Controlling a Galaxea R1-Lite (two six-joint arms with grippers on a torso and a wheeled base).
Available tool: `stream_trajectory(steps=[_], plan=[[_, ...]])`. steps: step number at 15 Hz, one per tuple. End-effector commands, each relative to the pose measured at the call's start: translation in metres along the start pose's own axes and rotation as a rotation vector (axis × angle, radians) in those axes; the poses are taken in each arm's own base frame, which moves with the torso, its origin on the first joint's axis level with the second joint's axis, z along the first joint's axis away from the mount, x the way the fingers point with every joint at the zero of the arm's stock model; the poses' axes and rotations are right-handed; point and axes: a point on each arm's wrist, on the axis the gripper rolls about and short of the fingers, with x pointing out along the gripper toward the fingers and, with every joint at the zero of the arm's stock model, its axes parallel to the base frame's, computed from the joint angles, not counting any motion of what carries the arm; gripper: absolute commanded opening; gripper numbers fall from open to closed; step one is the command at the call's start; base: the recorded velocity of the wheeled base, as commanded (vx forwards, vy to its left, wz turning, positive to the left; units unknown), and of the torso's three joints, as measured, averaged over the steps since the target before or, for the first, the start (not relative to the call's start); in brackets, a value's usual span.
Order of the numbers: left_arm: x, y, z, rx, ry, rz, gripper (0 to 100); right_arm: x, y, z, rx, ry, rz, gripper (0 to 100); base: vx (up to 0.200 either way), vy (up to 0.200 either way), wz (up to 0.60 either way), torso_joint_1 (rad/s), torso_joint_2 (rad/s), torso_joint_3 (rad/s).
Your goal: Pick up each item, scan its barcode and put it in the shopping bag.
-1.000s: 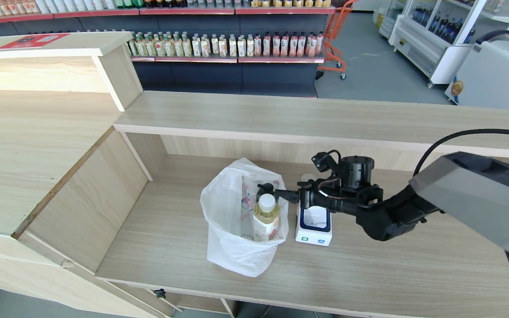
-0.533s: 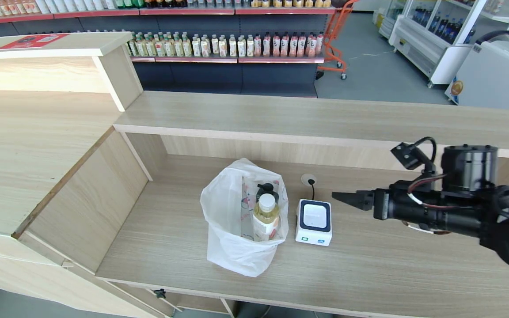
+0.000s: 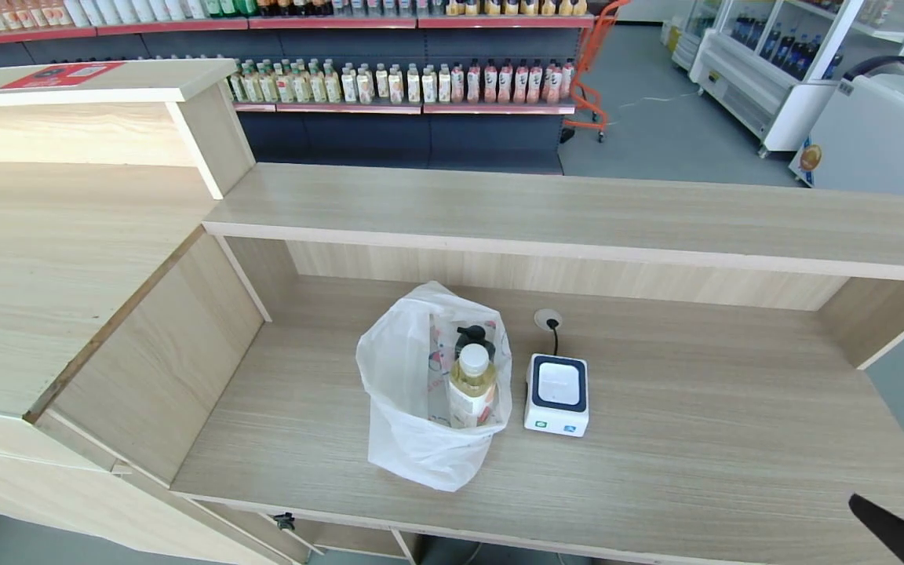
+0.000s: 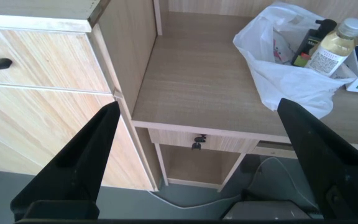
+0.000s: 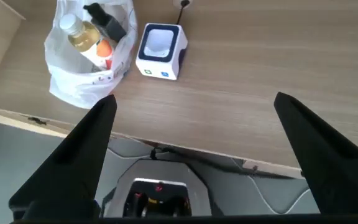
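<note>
The bag [image 3: 421,408] stands a little left of the middle of the surface [image 3: 695,439], nearer its front edge than its back wall. Its mouth gapes upward, which suits loading from above. Inside, a pale bottle [image 3: 473,384] stands upright against the bag's right side with a dark bottle [image 3: 474,339] just behind it. The thin plastic seems to keep its shape mainly because these two prop it open. The scanner [image 3: 557,394] sits just beside the bag on the right with its window facing up. That probably keeps the carry from scan to drop short. Its cable [image 3: 554,336] runs back to a hole [image 3: 548,318] near the rear wall, out of the working path. The right end effector [image 5: 191,106] hangs off the front edge toward the right corner, released, with its fingers spread wide and nothing between them. The left end effector [image 4: 197,106] hangs beyond the front-left corner, near the drawers [image 4: 36,74], equally spread and empty. Both sit outside the surface, leaving the bag and scanner unobstructed. As both items I can make out are already bagged, the task looks finished or nearly so.
</note>
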Motion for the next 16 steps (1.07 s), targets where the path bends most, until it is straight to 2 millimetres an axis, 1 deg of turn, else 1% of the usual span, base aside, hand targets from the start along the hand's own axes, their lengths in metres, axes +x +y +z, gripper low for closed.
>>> stream_trajectory(steps=[1,2,3,5,9,10,16], plan=[[0.0000,0.0000,-0.0002,0.000,0.000,0.000,100,-0.0573,-0.0010,-0.0703,-0.052,-0.212,-0.150,100,0.000,0.000,0.00,0.000,0.00,0.000],[-0.0001,0.0000,0.0002,0.000,-0.001,0.000,100,-0.0586,-0.0006,-0.0688,-0.064,-0.264,-0.159,100,0.000,0.000,0.00,0.000,0.00,0.000],[0.0000,0.0000,-0.0002,0.000,0.000,0.000,100,-0.0587,-0.0005,-0.0684,-0.067,-0.269,-0.157,100,0.000,0.000,0.00,0.000,0.00,0.000],[-0.0001,0.0000,0.0002,0.000,-0.001,0.000,100,-0.0583,-0.0008,-0.0699,-0.105,-0.250,-0.166,100,0.000,0.000,0.00,0.000,0.00,0.000],[0.0000,0.0000,-0.0002,0.000,0.000,0.000,100,-0.0580,-0.0010,-0.0712,-0.111,-0.236,-0.168,100,0.000,0.000,0.00,0.000,0.00,0.000],[0.0000,0.0000,-0.0002,0.000,0.000,0.000,100,-0.0578,-0.0011,-0.0718,-0.112,-0.230,-0.170,0,0.000,0.000,0.00,0.000,0.00,0.000],[0.0000,0.0000,-0.0002,0.000,0.000,0.000,100,-0.0578,-0.0013,-0.0723,-0.104,-0.227,-0.179,0,0.000,0.000,0.00,0.000,0.00,0.000]])
